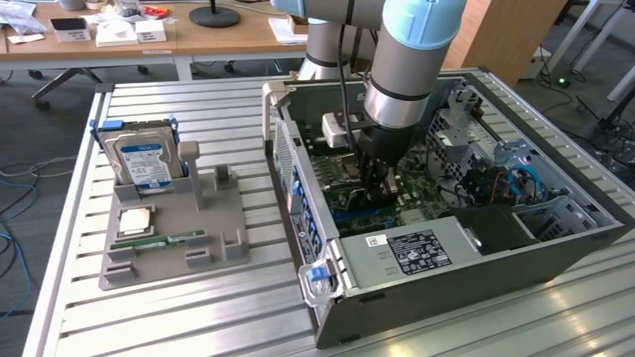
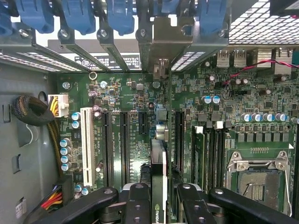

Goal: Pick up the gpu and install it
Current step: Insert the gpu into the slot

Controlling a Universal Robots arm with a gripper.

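Gripper [image 2: 159, 198] down inside the open computer case [image 1: 447, 275], black fingers [image 2: 138, 205] opening around the gpu [image 2: 159, 172]. Card standing upright over the green motherboard [image 2: 135, 100], lined up with the long dark slots [image 2: 125, 144] and the metal bracket bars [image 2: 161, 37] at the case wall. Can't tell if the card touches a slot. Outside the case, on the exterior view's left, a grey holder [image 1: 178, 238] on the slatted table [image 1: 198, 327] with a silver hard drive [image 1: 144, 163] and a thin green RAM stick [image 1: 159, 242].
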